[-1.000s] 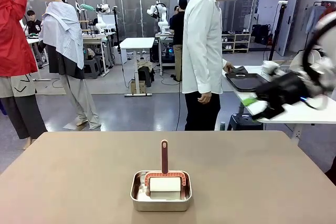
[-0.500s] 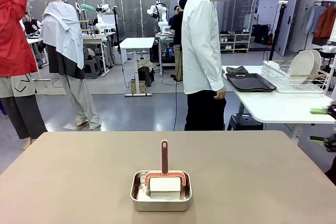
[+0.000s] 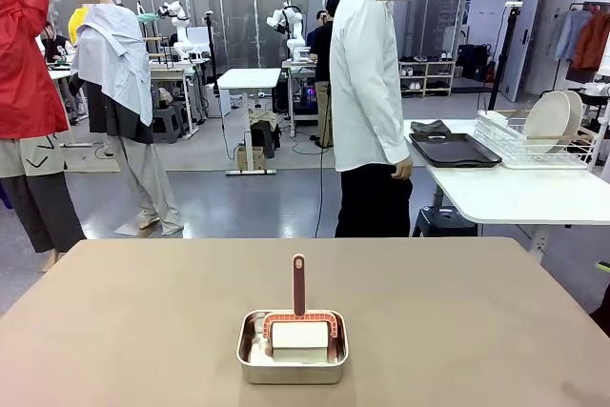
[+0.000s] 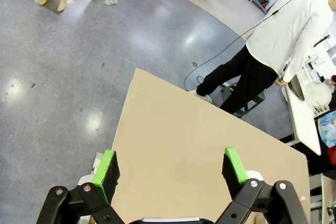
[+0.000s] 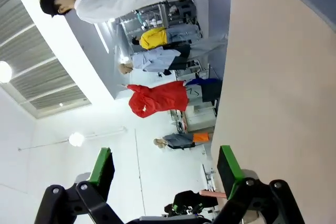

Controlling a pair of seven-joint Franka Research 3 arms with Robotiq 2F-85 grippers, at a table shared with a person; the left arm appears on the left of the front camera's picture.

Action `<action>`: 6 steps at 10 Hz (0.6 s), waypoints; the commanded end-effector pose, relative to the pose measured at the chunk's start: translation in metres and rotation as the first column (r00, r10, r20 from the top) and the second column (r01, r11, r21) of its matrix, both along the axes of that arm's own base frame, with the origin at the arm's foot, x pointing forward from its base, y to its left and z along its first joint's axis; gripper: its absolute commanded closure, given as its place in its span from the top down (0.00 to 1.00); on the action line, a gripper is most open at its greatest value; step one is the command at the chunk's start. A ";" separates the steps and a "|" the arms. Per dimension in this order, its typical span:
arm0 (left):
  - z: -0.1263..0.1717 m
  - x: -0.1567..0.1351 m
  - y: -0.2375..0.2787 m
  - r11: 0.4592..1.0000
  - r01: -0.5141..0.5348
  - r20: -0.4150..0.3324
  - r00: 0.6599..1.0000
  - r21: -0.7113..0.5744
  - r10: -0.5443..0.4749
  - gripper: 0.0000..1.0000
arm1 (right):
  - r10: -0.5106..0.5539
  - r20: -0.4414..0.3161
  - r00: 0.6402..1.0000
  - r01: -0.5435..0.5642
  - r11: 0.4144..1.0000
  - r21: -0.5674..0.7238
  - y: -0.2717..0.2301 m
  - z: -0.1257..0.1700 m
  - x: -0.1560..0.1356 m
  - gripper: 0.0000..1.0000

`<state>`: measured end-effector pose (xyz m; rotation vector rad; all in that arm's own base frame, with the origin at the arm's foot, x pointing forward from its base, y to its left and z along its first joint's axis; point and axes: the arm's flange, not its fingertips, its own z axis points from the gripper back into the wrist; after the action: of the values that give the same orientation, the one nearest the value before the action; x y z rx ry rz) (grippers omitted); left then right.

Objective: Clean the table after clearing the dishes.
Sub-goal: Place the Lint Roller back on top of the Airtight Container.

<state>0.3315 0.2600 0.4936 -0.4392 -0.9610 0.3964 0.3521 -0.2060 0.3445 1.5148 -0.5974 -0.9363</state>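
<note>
Bench: the brownish bench [image 3: 143, 312] fills the lower part of the front view. Its top is bare around one steel pan.
Steel pan: the small steel pan [image 3: 292, 369] stands near the middle of the bench, close to the robot's edge. In it lies a roller with a white roll [image 3: 300, 335] and a reddish handle [image 3: 298, 283] that points up and away.
Dishes: two white plates [image 3: 553, 116] stand on edge in a wire rack [image 3: 519, 150] on the white side table [image 3: 515, 197] at the right, beside a dark tray [image 3: 448, 150].
Person: a person in a white shirt [image 3: 367, 73] stands between the bench and the side table.
Left end effector: the left end effector [image 4: 170, 169] hangs above the bench, its green pads [image 4: 107, 167] spread wide with nothing between them. The bench top lies below it.
Right end effector: the right end effector [image 5: 165, 169] is also spread wide and holds nothing. The bench surface lies to the right in its view.
</note>
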 end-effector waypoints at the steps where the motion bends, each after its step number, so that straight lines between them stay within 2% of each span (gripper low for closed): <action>1: 0.003 -0.002 0.002 1.000 0.010 -0.003 1.000 -0.003 -0.010 1.00 | 0.064 0.005 0.998 -0.064 0.997 -0.043 0.007 0.010 -0.004 1.00; 6: 0.003 -0.002 0.002 1.000 0.010 -0.003 1.000 -0.003 -0.010 1.00 | 0.064 0.005 0.998 -0.064 0.997 -0.043 0.007 0.010 -0.004 1.00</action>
<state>0.3314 0.2602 0.4936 -0.4393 -0.9613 0.3967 0.3524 -0.1983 0.3506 1.4905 -0.5655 -0.8763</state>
